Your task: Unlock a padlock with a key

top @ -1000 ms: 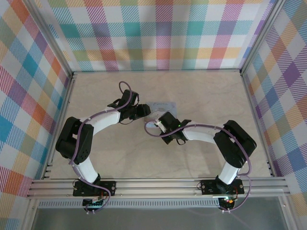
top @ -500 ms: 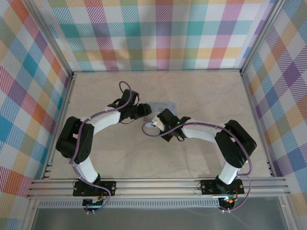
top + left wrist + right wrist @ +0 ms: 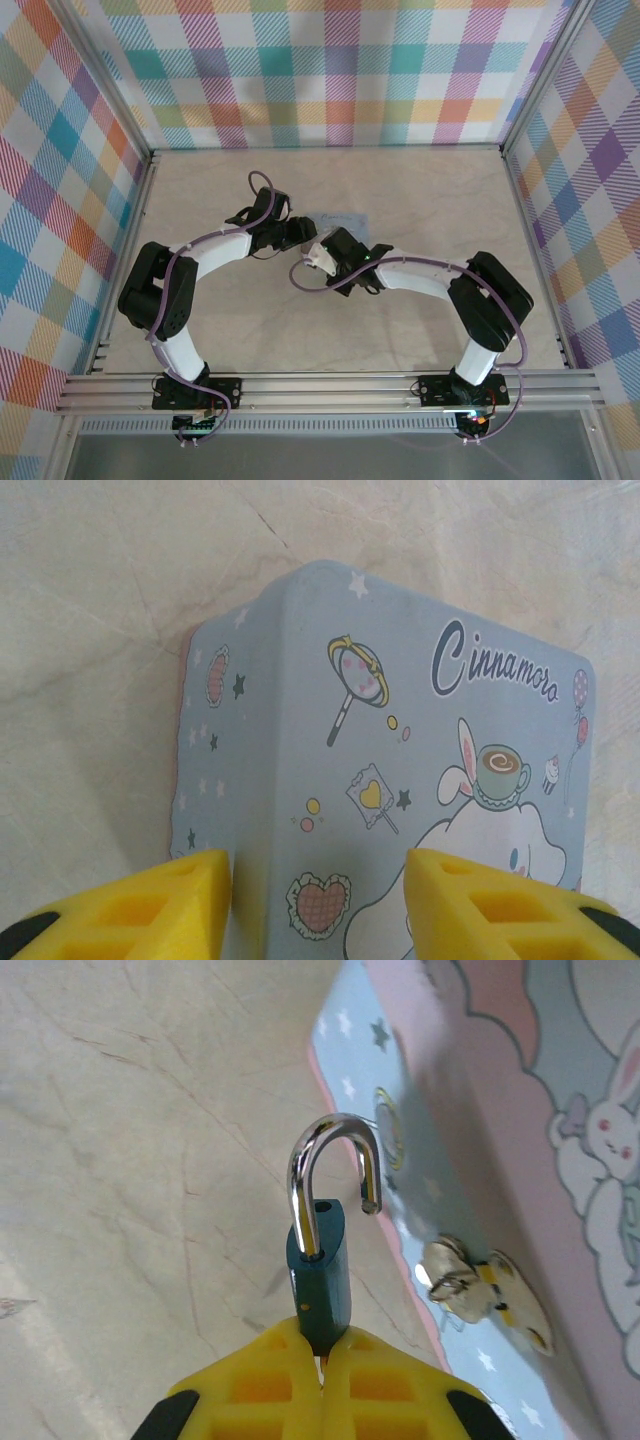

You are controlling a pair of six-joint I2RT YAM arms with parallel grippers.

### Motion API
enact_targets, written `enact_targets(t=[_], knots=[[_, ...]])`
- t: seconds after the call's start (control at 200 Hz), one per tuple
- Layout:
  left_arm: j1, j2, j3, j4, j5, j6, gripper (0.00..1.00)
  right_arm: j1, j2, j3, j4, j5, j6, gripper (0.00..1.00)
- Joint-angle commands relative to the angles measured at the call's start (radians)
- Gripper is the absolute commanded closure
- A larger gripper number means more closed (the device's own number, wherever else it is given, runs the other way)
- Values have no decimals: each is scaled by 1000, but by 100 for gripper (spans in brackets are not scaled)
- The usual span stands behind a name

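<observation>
In the right wrist view my right gripper [image 3: 322,1345] is shut on the dark teal body of the padlock [image 3: 320,1280]. Its silver shackle [image 3: 335,1155] stands open, with the free end out of the body and clear of the tin. The pale blue cartoon-printed tin [image 3: 480,1110] lies just to the right, and its small metal hasp [image 3: 480,1285] hangs free at the rim. My left gripper [image 3: 320,880] is open, one yellow finger [image 3: 195,900] beside the tin's [image 3: 400,730] side wall and the other over its lid. The key is hidden. From above, both grippers [image 3: 298,232] [image 3: 318,256] meet at the tin [image 3: 345,218].
The tin sits mid-table on a pale marbled surface [image 3: 430,190], with checked walls on three sides. Purple cables loop off both wrists [image 3: 262,180]. Open room lies to the far side and right of the tin.
My right gripper has moved a little left and away from the arm bases with the padlock. Its cable loop has swung left. The left arm has stayed put.
</observation>
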Motion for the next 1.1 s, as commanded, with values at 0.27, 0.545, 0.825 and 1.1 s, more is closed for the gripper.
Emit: enact_targets(t=[0.27, 0.545, 0.825, 1.1], knots=[[30, -102, -64, -15, -80, -18, 48, 9, -169, -58, 22, -17, 94, 100], [37, -213, -145, -29, -115, -18, 46, -23, -310, -120, -15, 23, 248, 100], [37, -332, -232, -65, -187, 1, 0, -174, -427, -160, -93, 24, 428, 100], [40, -417, -261, -128, -270, 25, 0, -356, -407, -148, -183, 16, 575, 100]])
